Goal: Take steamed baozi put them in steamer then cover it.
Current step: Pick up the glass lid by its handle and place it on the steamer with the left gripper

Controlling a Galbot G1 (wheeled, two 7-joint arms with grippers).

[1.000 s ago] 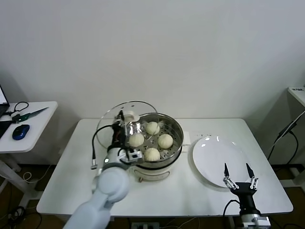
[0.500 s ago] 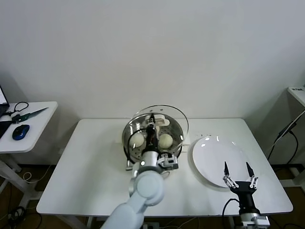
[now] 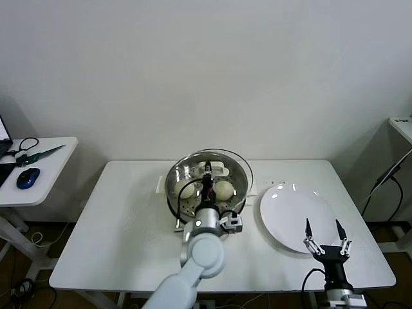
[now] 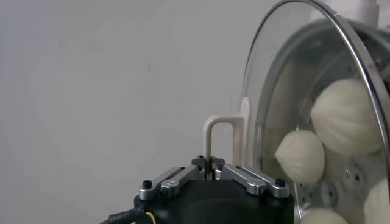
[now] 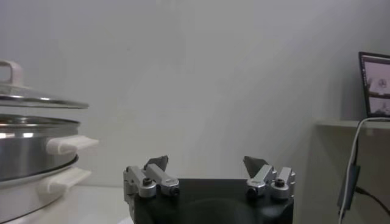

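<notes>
The steamer (image 3: pixel 174 190) stands at the table's middle on its white base. Steamed baozi (image 3: pixel 223 189) lie inside on the perforated tray, and several show through the glass in the left wrist view (image 4: pixel 346 115). My left gripper (image 3: pixel 207 176) is shut on the cream handle (image 4: pixel 220 125) of the glass lid (image 3: pixel 193 161) and holds it over the pot. In the right wrist view the lid (image 5: pixel 36 101) hangs level with a thin gap above the steamer's rim (image 5: pixel 33 122). My right gripper (image 3: pixel 326 230) is open and empty at the front right.
A flat white plate (image 3: pixel 293 212) lies right of the steamer, just behind the right gripper. A side table (image 3: pixel 38 170) with a blue mouse (image 3: pixel 28 177) stands to the far left. A shelf (image 3: pixel 402 125) stands at the far right.
My left gripper has carried the lid from the steamer's left side to over the pot, then lowered it closer to the rim. The right arm has not moved.
</notes>
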